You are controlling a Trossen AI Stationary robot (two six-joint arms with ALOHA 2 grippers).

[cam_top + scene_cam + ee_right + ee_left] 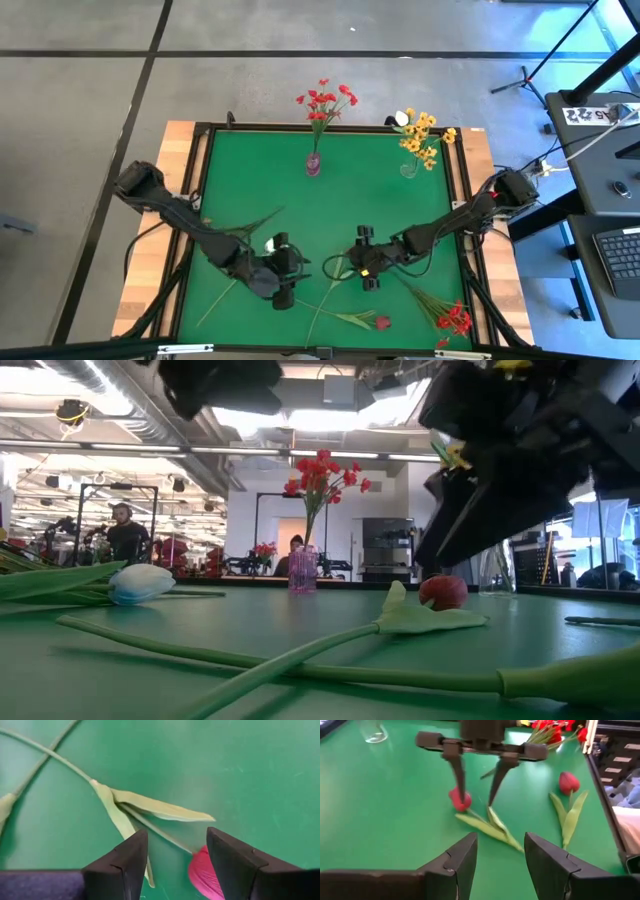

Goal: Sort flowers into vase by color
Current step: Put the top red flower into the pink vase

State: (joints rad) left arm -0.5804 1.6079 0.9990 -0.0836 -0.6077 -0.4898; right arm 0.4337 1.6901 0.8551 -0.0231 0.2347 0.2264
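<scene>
A dark red bud [202, 870] lies on the green mat with its stem and pale leaves [150, 810]. My right gripper [175, 865] is open and low over it, one finger on each side of the bud [460, 800]; it sits mid-table [365, 268]. My left gripper [497, 865] is open, touches nothing and faces it from the table's left [285, 285]. A second dark red bud [382, 322] lies near the near edge. A white bud [140, 582] lies by my left arm. A red cluster [455, 320] lies at the near right. My right gripper comes from above, pointing down, with its open fingers on either side of the dark red bud's base [196, 860], which lies flat on the mat. One finger [462, 790] stands right against the bud; I cannot tell whether it touches.
Two small vases stand at the far edge: one [314, 162] holds red blossoms, the other [410, 165] yellow-orange blossoms and a white bud. Loose green stems [240, 235] lie by my left arm. A raised black frame [200, 200] rims the mat. People show in the room behind.
</scene>
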